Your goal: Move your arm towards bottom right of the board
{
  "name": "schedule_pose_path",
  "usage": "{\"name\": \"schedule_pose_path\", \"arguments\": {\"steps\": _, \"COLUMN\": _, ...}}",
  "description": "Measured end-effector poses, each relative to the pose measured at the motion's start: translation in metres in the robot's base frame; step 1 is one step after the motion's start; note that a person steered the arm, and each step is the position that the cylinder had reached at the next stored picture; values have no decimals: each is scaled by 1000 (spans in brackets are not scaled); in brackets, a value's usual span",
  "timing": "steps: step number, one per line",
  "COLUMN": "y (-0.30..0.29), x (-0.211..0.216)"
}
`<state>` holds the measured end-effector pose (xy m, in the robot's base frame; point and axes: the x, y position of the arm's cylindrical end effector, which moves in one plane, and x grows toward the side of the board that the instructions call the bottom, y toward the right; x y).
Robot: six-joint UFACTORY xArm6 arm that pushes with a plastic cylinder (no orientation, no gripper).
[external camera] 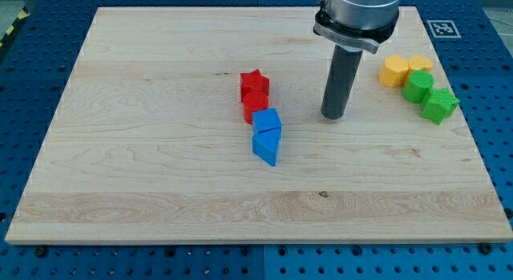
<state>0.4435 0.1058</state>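
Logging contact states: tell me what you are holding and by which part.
Nothing is held. My tip rests on the bare board, apart from the blue blocks at the view's left.

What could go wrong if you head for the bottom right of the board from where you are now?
1. My tip stands between the red and blue blocks and the yellow and green group. Swinging too far toward the view's right could clip the green star block, the lowest of that group.
2. The wooden board ends near the bottom right corner, so overshooting might carry my tip off its edge.
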Motion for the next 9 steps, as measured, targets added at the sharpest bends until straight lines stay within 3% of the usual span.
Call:
{"name": "schedule_pose_path", "arguments": {"steps": 5, "y": 24, "x": 8}}
{"name": "schedule_pose_path", "arguments": {"steps": 9, "y": 78, "x": 28}}
